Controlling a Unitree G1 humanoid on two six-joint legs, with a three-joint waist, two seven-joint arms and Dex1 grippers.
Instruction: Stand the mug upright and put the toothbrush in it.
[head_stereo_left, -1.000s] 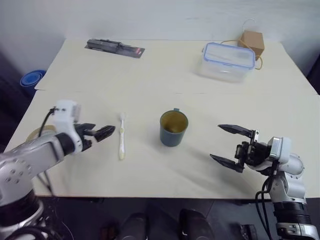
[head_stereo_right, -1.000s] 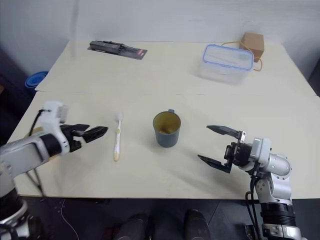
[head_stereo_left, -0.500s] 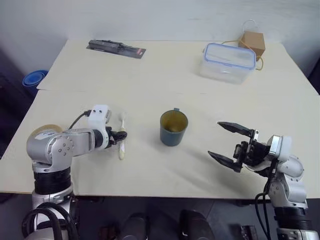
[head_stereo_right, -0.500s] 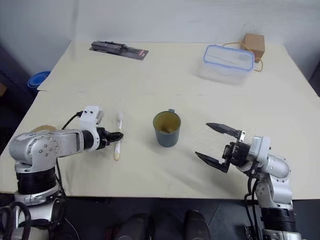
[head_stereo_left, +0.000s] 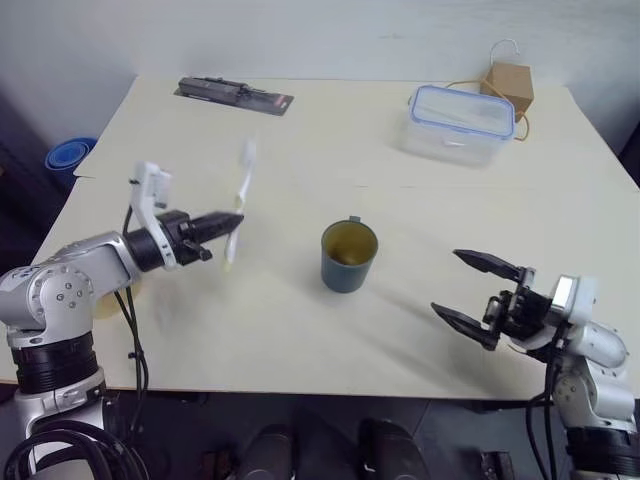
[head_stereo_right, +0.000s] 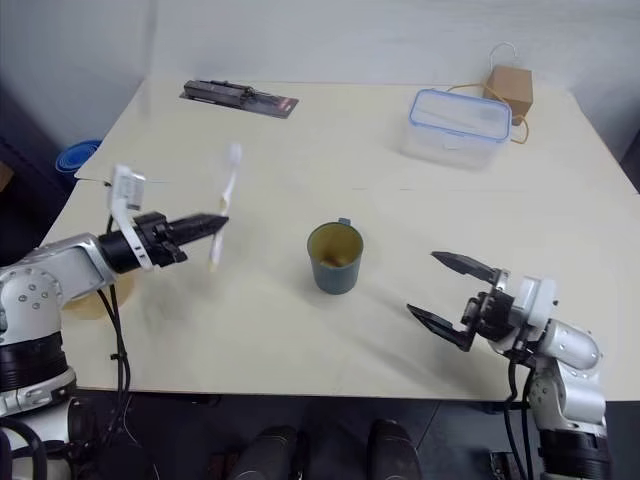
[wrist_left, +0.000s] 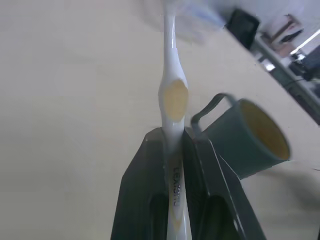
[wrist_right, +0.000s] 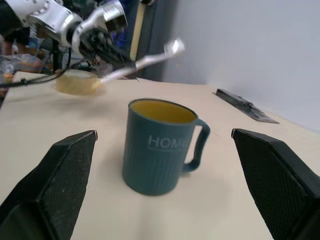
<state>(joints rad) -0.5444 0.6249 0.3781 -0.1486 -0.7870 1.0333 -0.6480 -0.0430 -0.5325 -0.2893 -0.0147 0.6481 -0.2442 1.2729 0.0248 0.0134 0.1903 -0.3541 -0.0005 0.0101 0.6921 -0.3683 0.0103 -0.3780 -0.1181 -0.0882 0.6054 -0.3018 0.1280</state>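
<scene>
My left hand (head_stereo_left: 222, 222) pinches the toothbrush (head_stereo_left: 239, 195) by its handle, clear of the desk (head_stereo_left: 300, 330); my right hand (head_stereo_left: 475, 292) waits spread. The mug (head_stereo_left: 348, 256) stands upright between them, so I should tip the brush vertical above its mouth before lowering.

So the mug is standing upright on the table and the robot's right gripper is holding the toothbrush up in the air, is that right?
Not quite: the left gripper holds the toothbrush, shut on its handle, as the left eye view shows. The right gripper is open and holds nothing. The mug does stand upright on the table.
</scene>
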